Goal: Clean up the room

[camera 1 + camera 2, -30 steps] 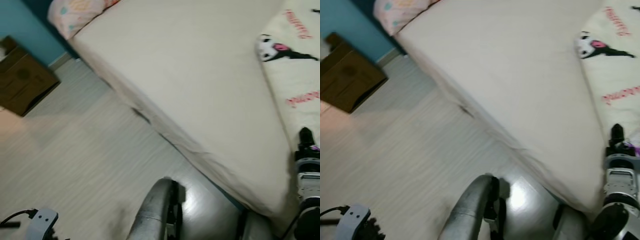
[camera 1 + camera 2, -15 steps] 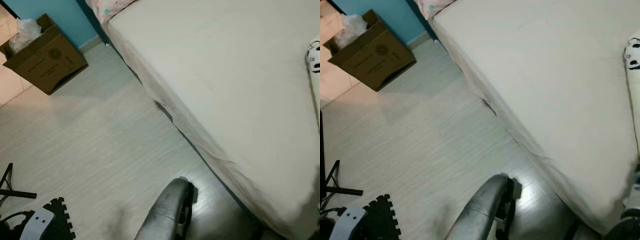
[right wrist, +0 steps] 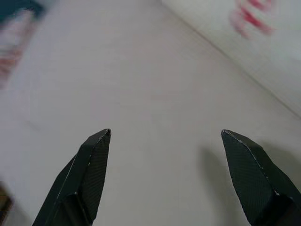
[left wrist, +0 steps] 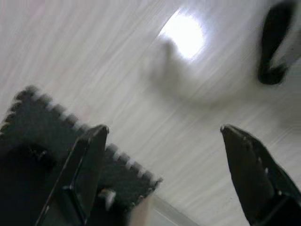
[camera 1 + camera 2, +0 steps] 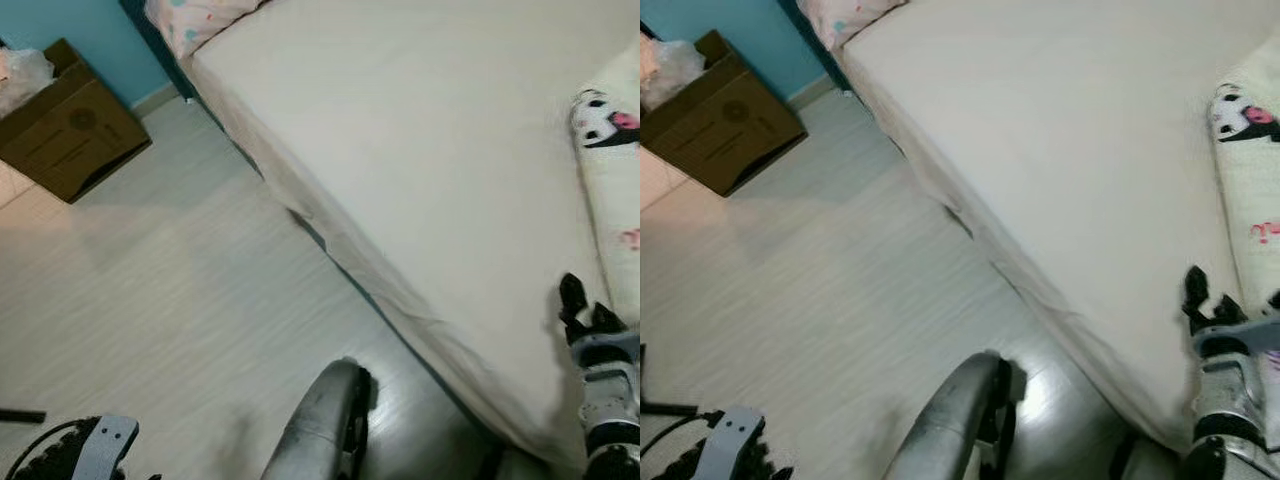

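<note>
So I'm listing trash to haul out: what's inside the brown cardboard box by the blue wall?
The brown cardboard box stands open on the floor. A crumpled whitish plastic bag sticks out of its top. Whatever lies beneath the bag is hidden by the box's walls.

White blanket (image 5: 612, 190) with a panda-like print lies on the cream bed (image 5: 430, 150).
</note>
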Robot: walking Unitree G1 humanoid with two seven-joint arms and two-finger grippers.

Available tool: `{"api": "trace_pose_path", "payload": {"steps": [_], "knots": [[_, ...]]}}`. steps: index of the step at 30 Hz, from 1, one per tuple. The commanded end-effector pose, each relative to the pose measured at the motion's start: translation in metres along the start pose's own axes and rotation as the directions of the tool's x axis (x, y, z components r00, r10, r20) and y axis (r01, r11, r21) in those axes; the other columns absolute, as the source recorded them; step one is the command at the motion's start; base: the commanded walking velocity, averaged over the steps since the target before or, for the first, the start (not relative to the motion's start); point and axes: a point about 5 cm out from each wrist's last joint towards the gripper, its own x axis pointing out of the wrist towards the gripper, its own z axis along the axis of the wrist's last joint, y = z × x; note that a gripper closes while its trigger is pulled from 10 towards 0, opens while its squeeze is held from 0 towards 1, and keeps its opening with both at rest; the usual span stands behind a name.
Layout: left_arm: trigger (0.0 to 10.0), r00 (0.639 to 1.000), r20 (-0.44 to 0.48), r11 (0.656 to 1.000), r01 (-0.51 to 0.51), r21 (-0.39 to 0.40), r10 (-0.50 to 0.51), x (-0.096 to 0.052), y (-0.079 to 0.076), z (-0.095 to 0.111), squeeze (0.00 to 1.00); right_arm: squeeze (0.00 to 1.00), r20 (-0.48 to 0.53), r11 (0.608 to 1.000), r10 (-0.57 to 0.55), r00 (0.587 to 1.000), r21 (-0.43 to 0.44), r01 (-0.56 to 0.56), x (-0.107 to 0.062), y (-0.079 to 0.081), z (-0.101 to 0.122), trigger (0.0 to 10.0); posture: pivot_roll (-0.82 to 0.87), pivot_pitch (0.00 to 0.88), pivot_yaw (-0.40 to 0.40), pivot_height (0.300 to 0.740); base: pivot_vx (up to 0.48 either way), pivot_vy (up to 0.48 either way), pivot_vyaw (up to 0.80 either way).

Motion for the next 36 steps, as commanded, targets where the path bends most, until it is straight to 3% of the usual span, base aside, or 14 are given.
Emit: {"api": "trace_pose_path", "payload": {"steps": [1, 5, 11, 14, 17, 23, 32, 36], "knots": [[10.0, 0.999, -0.040, 0.999, -0.025, -0.047, 0.023, 0.002, -0.005, -0.010, 0.00, 0.00, -0.020, 0.999, 0.038, 0.999, 0.003, -0.038, -0.001, 0.007, -0.008, 10.0, 0.16, 0.298, 0.123, 0.628, 0.000, 0.000, 0.00], [10.0, 0.999, -0.016, 0.993, -0.040, -0.111, 0.038, 0.016, -0.018, 0.000, 0.00, 0.00, -0.029, 0.997, 0.082, 0.996, 0.007, -0.082, 0.005, 0.019, -0.010, 10.0, 0.12, 0.241, 0.080, 0.643, 0.000, 0.000, 0.00], [10.0, 0.999, -0.005, 0.987, -0.050, -0.153, 0.050, 0.026, -0.027, 0.010, 0.00, 0.00, -0.044, 0.994, 0.107, 0.993, -0.003, -0.107, 0.010, 0.024, -0.010, 10.0, 0.09, 0.185, 0.054, 0.658, 0.000, 0.000, 0.00], [10.0, 0.996, 0.020, 0.977, -0.080, -0.196, 0.086, 0.039, -0.034, 0.031, 0.00, 0.00, -0.098, 0.991, 0.130, 0.987, -0.021, -0.132, 0.014, 0.033, -0.017, 10.0, 0.06, 0.107, 0.028, 0.673, 0.000, 0.000, 0.00], [10.0, 0.990, 0.050, 0.963, -0.116, -0.242, 0.132, 0.044, -0.030, 0.049, 0.00, 0.00, -0.149, 0.988, 0.148, 0.978, -0.021, -0.153, 0.009, 0.040, -0.034, 10.0, 0.05, 0.067, 0.027, 0.693, 0.000, 0.000, 0.00], [10.0, 0.983, 0.072, 0.941, -0.140, -0.309, 0.170, 0.048, -0.028, 0.064, 0.00, 0.00, -0.200, 0.987, 0.150, 0.968, -0.019, -0.157, 0.002, 0.045, -0.052, 10.0, 0.03, 0.031, 0.023, 0.723, 0.000, 0.000, 0.00], [10.0, 0.989, 0.083, 0.954, -0.095, -0.284, 0.123, 0.056, -0.045, 0.076, 0.00, 0.00, -0.319, 0.992, 0.029, 0.947, -0.104, -0.065, -0.008, 0.038, -0.075, 10.0, 0.00, 0.000, 0.021, 0.740, 0.000, 0.000, 0.00], [10.0, 0.995, 0.063, 0.961, -0.055, -0.271, 0.074, 0.061, -0.061, 0.074, 0.00, 0.00, -0.428, 0.988, -0.039, 0.903, -0.150, -0.029, -0.019, 0.038, -0.098, 10.0, -0.01, 0.000, 0.007, 0.740, 0.000, -0.259, 0.00]]}}
